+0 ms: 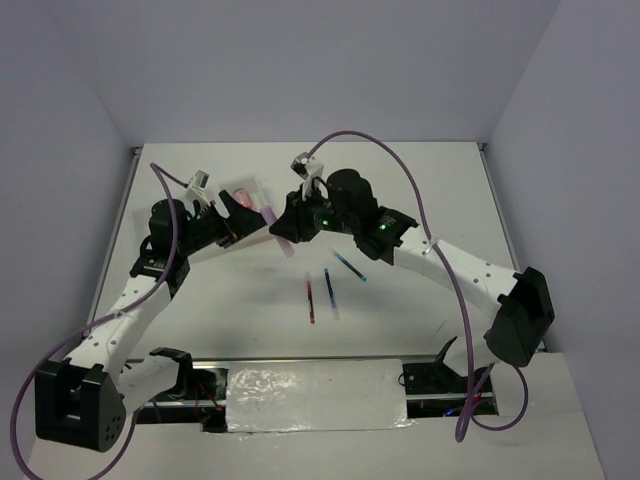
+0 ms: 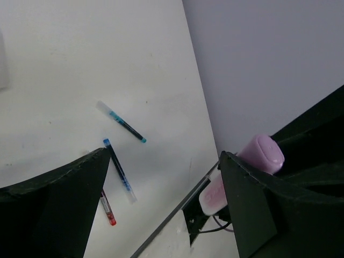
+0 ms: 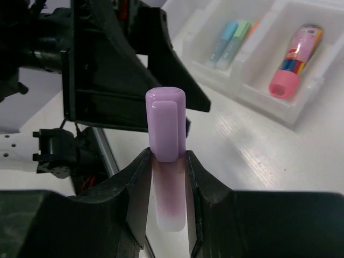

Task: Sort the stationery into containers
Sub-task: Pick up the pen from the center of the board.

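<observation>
- Between the right gripper's (image 3: 167, 159) fingers (image 3: 137, 180) sits the lilac highlighter (image 3: 165, 121). It's pinched on both sides, with the cap end poking out past the fingertips and the pale end back between them.
- Just beyond that cap is the left gripper (image 2: 164, 156), jaws spread wide with nothing between them.
- From the left wrist view, the highlighter peeks out past the edge of one finger (image 2: 258, 209), outside the gap rather than in it.
- From above, the two hands are nose to nose over the table (image 1: 400, 320), with the highlighter tilted in the air between them. I can't tell whether the left hand touches it.
- Down on the table, on the arm-base side of the right hand, lie three loose pens.
- The dark pen (image 1: 350, 265) is closest to that hand.
- The blue pen (image 1: 329, 292) and the red pen (image 1: 311, 302) lie side by side a little further back.
- Further out past the held highlighter, off to its right in the right wrist view, sits the translucent tray (image 3: 244, 92).
- One compartment holds the pink-red marker (image 3: 298, 59), lying flat on its own.
- The next compartment along holds the blue highlighter (image 3: 223, 45), the green highlighter (image 3: 239, 33) and a sliver of the orange highlighter (image 3: 253, 27), packed side by side.
</observation>
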